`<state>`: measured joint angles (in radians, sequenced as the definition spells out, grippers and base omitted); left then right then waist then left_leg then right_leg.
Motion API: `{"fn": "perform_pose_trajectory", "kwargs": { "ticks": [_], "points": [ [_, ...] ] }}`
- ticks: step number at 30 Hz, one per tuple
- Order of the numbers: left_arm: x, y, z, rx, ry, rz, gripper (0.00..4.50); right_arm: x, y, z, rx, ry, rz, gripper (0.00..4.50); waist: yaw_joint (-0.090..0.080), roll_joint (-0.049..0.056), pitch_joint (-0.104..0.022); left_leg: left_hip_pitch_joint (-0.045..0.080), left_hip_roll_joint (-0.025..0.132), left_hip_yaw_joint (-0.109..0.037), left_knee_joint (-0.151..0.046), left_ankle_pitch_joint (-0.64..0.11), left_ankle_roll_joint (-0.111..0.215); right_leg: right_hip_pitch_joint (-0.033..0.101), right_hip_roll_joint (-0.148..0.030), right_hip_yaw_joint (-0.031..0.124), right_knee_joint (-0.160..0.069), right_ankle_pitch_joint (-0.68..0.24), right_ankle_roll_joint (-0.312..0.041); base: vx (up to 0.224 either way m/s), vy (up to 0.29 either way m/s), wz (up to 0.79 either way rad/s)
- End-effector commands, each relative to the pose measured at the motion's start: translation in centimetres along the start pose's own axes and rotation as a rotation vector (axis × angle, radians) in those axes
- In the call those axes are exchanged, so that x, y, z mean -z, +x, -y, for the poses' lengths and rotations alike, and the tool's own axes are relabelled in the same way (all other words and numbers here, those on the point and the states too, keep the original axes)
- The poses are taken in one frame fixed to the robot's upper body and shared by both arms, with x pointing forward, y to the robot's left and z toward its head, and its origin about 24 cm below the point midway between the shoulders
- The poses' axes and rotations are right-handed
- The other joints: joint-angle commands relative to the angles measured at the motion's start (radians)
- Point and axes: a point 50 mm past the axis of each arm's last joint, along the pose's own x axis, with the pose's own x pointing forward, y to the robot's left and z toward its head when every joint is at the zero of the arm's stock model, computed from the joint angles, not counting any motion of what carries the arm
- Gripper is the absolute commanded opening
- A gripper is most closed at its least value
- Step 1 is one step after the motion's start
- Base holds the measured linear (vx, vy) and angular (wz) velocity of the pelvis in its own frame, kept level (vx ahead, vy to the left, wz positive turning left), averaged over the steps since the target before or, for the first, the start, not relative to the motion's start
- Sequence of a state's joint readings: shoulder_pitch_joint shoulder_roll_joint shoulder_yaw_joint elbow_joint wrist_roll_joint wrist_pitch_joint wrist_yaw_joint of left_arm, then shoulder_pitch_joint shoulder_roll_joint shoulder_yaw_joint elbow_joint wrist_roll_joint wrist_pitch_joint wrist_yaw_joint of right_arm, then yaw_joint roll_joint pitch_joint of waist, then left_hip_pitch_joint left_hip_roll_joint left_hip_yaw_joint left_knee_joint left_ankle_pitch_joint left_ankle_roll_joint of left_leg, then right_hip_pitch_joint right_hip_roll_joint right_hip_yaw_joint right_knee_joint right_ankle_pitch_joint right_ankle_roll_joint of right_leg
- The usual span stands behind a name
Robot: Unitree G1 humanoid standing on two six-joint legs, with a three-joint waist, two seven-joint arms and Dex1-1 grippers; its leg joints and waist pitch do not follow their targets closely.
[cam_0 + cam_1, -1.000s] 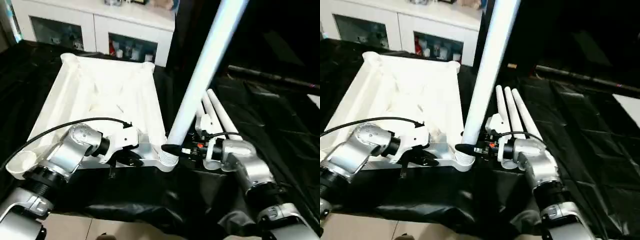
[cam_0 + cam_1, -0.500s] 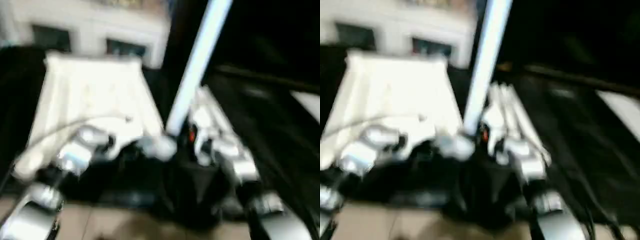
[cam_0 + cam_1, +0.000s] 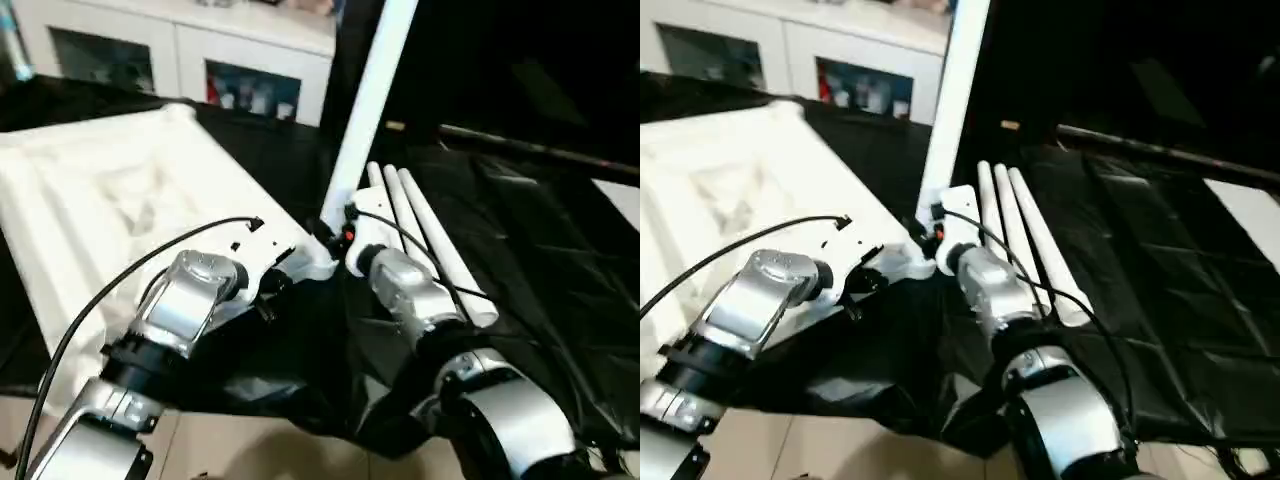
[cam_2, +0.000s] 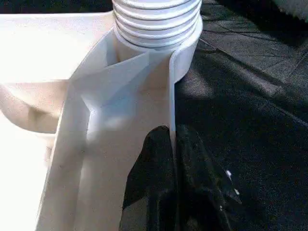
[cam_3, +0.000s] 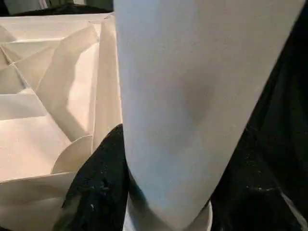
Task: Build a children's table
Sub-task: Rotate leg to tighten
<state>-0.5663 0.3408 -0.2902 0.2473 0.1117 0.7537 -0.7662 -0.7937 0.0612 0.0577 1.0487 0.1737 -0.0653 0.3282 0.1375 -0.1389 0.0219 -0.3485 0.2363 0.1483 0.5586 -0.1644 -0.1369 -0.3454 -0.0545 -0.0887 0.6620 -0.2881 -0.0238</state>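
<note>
The white tabletop (image 3: 110, 190) lies underside up on the black sheet, turned at an angle. One white leg (image 3: 365, 110) stands nearly upright in its near corner socket (image 4: 156, 29); ribbed rings show above the socket. My right gripper (image 3: 335, 237) is shut on this leg just above the socket, a black finger (image 5: 103, 178) on each side. My left gripper (image 3: 272, 282) is shut on the tabletop's thin rim wall (image 4: 169, 96) just short of that socket. Three more legs (image 3: 430, 240) lie side by side to the right.
A white glass-door cabinet (image 3: 250, 60) stands behind the work. The black sheet (image 3: 540, 250) covers the surface to the right. A black cable (image 3: 130, 270) loops over my left forearm. Pale floor (image 3: 250, 450) shows at the near edge.
The tabletop has swung round with its legged corner carried farther from me. Both arms reach farther forward, still holding rim and leg. The leg stands more upright. The camera has also shifted.
</note>
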Motion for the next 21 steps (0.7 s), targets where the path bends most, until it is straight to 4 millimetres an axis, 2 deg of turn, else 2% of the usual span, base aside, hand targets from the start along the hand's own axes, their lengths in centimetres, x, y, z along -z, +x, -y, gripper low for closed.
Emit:
{"fn": "perform_pose_trajectory", "kwargs": {
  "ticks": [1, 2, 8, 11, 12, 13, 14, 15, 16, 17, 20, 21],
  "points": [
    [-2.1, -0.4, 0.8, 0.042, 0.040, 0.095, 0.00, 6.7, -2.3, 1.3, 0.088, 0.012, -0.305, 1.88, 0.000, 0.023, -0.027, 0.000, 0.007, 0.007, -0.069, -0.195, -0.035, 0.021, -0.082, 0.059, -0.097, -0.057, -0.097, 0.000, 0.000, 0.00],
    [-2.1, -0.4, 0.7, 0.035, 0.041, 0.097, 0.00, 6.7, -2.3, 1.3, 0.086, 0.011, -0.306, 1.88, 0.001, 0.028, -0.026, 0.001, 0.007, 0.009, -0.069, -0.197, -0.033, 0.017, -0.084, 0.062, -0.101, -0.068, -0.093, 0.000, 0.000, 0.00],
    [-2.3, -0.8, 0.7, 0.039, 0.061, 0.114, 0.00, 6.4, -2.0, 1.3, 0.072, -0.018, -0.304, 1.88, -0.002, 0.028, -0.024, 0.002, 0.008, 0.009, -0.072, -0.228, -0.038, 0.013, -0.085, 0.064, -0.108, -0.134, -0.078, 0.000, 0.000, 0.00],
    [-2.2, -0.8, 0.7, 0.044, 0.058, 0.112, 0.00, 6.1, -1.9, 1.2, 0.055, 0.002, -0.287, 1.88, -0.003, 0.031, -0.024, 0.003, 0.009, 0.009, -0.073, -0.233, -0.036, 0.011, -0.085, 0.065, -0.107, -0.126, -0.082, 0.000, 0.000, 0.00],
    [-2.2, -0.9, 0.7, 0.047, 0.057, 0.115, 0.00, 5.9, -1.8, 1.1, 0.040, 0.016, -0.274, 2.23, -0.003, 0.031, -0.024, 0.003, 0.009, 0.010, -0.072, -0.233, -0.037, 0.010, -0.085, 0.065, -0.107, -0.123, -0.085, 0.000, 0.000, 0.00],
    [-2.2, -0.9, 0.7, 0.051, 0.057, 0.117, 0.00, 5.7, -1.7, 1.1, 0.036, 0.031, -0.265, 2.44, -0.003, 0.036, -0.024, 0.003, 0.009, 0.009, -0.072, -0.235, -0.038, 0.010, -0.085, 0.066, -0.106, -0.120, -0.087, 0.000, 0.000, 0.00],
    [-2.2, -0.9, 0.6, 0.055, 0.062, 0.120, 0.00, 5.5, -1.6, 1.1, 0.031, 0.041, -0.257, 2.58, -0.004, 0.033, -0.024, 0.002, 0.009, 0.009, -0.073, -0.236, -0.037, 0.010, -0.085, 0.066, -0.107, -0.117, -0.089, 0.000, 0.000, 0.00],
    [-2.2, -0.9, 0.6, 0.057, 0.066, 0.121, 0.00, 5.4, -1.6, 1.1, 0.029, 0.047, -0.253, 2.58, -0.004, 0.034, -0.026, 0.004, 0.010, 0.009, -0.072, -0.226, -0.038, 0.010, -0.084, 0.065, -0.105, -0.101, -0.093, 0.000, 0.000, 0.00],
    [-2.2, -0.9, 0.6, 0.062, 0.074, 0.122, 0.00, 5.0, -1.5, 1.1, 0.019, 0.051, -0.237, 2.67, -0.004, 0.042, -0.029, 0.006, 0.010, 0.009, -0.070, -0.210, -0.040, 0.012, -0.084, 0.066, -0.100, -0.068, -0.101, 0.000, 0.000, 0.00],
    [-2.2, -1.0, 0.5, 0.068, 0.083, 0.123, 0.00, 4.6, -1.3, 1.1, 0.010, 0.052, -0.223, 2.77, -0.001, 0.035, -0.033, 0.003, 0.009, 0.012, -0.066, -0.149, -0.034, 0.019, -0.079, 0.064, -0.090, 0.048, -0.111, 0.000, 0.000, 0.00],
    [-2.1, -1.0, 0.4, 0.070, 0.088, 0.122, 0.00, 4.3, -1.3, 1.1, -0.002, 0.055, -0.209, 3.05, -0.001, 0.036, -0.032, 0.001, 0.006, 0.015, -0.063, -0.104, -0.029, 0.022, -0.077, 0.062, -0.085, 0.123, -0.117, 0.000, 0.000, 0.00],
    [-2.1, -1.1, 0.4, 0.074, 0.094, 0.121, 0.00, 3.7, -1.2, 1.2, -0.022, 0.062, -0.185, 3.09, 0.000, 0.047, -0.034, 0.003, 0.005, 0.015, -0.062, -0.096, -0.031, 0.023, -0.077, 0.062, -0.083, 0.145, -0.117, 0.000, 0.000, 0.00]
  ]
}}
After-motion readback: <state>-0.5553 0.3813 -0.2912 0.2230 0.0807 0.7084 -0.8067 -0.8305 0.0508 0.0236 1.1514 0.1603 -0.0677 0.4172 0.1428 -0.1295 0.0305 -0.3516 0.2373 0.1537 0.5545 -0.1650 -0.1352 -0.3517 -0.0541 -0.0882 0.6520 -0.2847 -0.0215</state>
